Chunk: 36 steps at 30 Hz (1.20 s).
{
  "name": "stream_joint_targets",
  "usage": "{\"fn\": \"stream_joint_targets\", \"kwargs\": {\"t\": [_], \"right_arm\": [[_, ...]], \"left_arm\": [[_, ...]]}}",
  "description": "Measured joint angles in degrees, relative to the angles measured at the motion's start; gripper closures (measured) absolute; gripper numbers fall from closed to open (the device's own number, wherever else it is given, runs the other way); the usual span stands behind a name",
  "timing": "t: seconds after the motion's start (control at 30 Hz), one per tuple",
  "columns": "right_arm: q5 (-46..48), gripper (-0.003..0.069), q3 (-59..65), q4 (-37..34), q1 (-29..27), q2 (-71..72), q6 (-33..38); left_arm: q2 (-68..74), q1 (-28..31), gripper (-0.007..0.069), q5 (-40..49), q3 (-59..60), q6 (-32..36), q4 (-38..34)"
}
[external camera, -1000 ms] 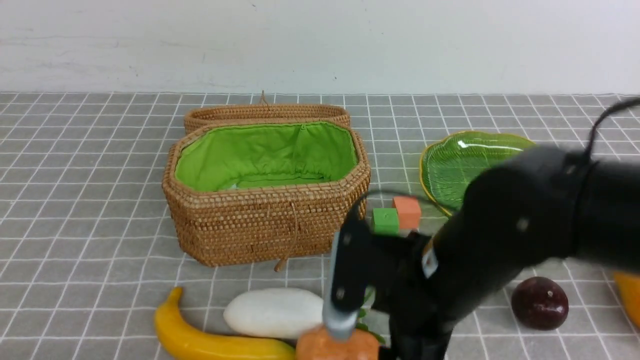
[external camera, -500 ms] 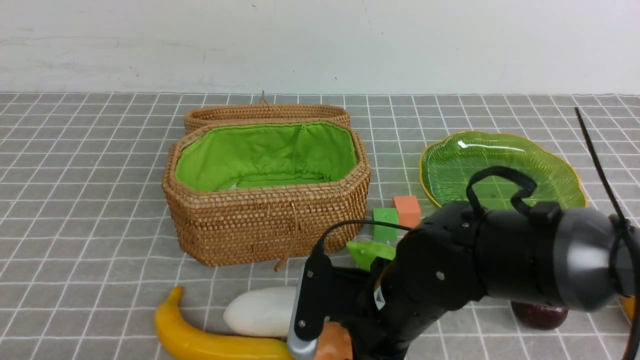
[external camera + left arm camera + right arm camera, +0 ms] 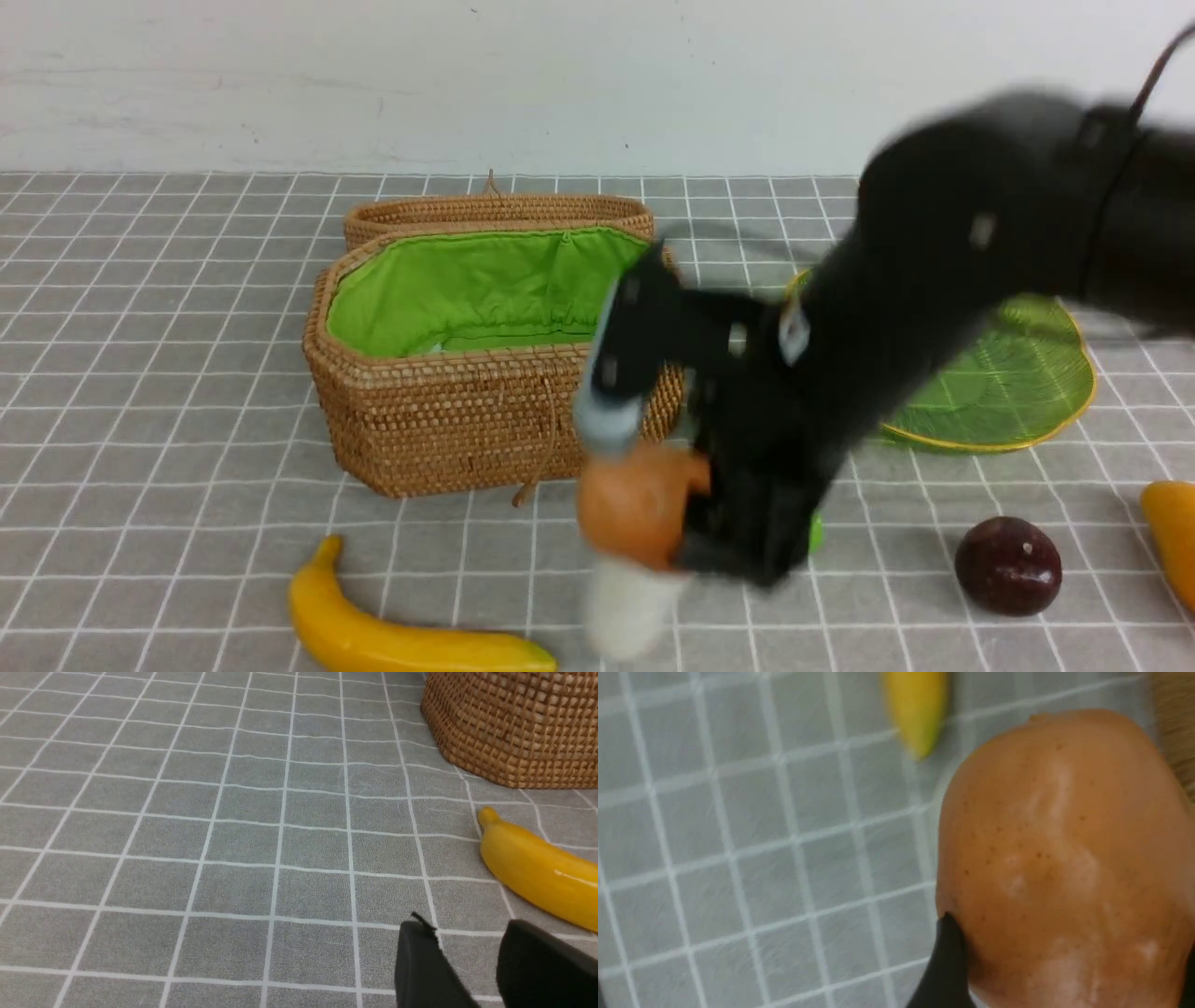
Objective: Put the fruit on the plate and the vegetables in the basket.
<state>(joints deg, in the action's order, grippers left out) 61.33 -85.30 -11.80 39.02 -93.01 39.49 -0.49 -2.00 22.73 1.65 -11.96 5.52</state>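
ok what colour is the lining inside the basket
Bright green; the lining shows best in the front view.

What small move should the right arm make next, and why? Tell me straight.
Probably raise it a little and carry it over the basket rim toward the green lining. The right jaws grip the orange-brown vegetable, off the cloth, in front of the basket's near right corner and not over its opening. Vegetables belong inside.
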Motion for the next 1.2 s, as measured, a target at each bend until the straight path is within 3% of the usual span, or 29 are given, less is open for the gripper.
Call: {"fn": "stream_joint_targets", "kwargs": {"t": [0.17, 0.43, 0.83, 1.2], "right_arm": [[4.64, 0.0093, -11.44, -8.56, -4.50, -6.28, 1.79], [2.09, 0.0097, -13.32, -16.63, -4.07, -13.39, 4.01], [2.04, 0.0097, -28.78, -19.26, -4.07, -13.18, 0.57], [-20.13, 0.0097, -31.55, -19.46, -4.15, -15.86, 0.84]], "left_arm": [[0.00, 0.00, 0.0386, 0.00, 0.00, 0.00, 0.00], [0.00, 0.00, 0.0386, 0.00, 0.00, 0.00, 0.00], [0.00, 0.00, 0.0386, 0.00, 0.00, 0.00, 0.00], [0.00, 0.00, 0.0386, 0.00, 0.00, 0.00, 0.00]]}}
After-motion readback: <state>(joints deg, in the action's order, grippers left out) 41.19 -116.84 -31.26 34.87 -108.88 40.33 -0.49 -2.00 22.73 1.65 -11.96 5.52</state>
